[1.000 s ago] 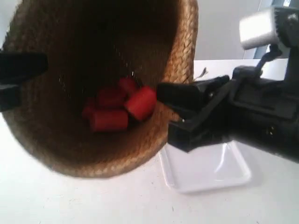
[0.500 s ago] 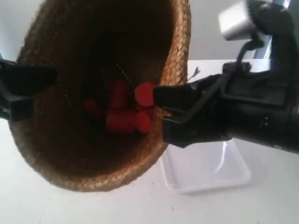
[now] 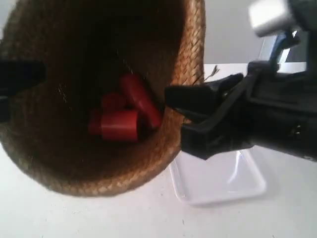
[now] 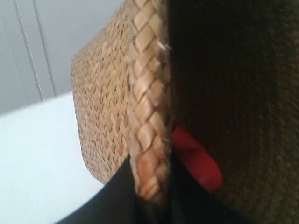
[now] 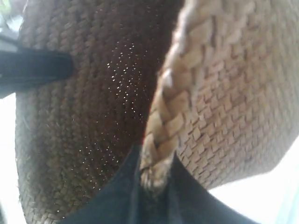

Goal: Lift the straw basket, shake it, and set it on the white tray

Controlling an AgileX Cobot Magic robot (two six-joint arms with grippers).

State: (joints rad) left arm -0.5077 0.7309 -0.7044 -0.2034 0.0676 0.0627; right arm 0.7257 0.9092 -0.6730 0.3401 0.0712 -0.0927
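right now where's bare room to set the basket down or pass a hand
Free: the white tray, visible part bare, beside the straw basket, under the arm at the exterior view's right; the table strip in front of both. Crowded: basket rim, clamped by left gripper and right gripper; red cylinders inside.

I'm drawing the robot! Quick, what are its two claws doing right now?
Left gripper: closed, pinching the straw basket rim.
Right gripper: closed on its rim too.
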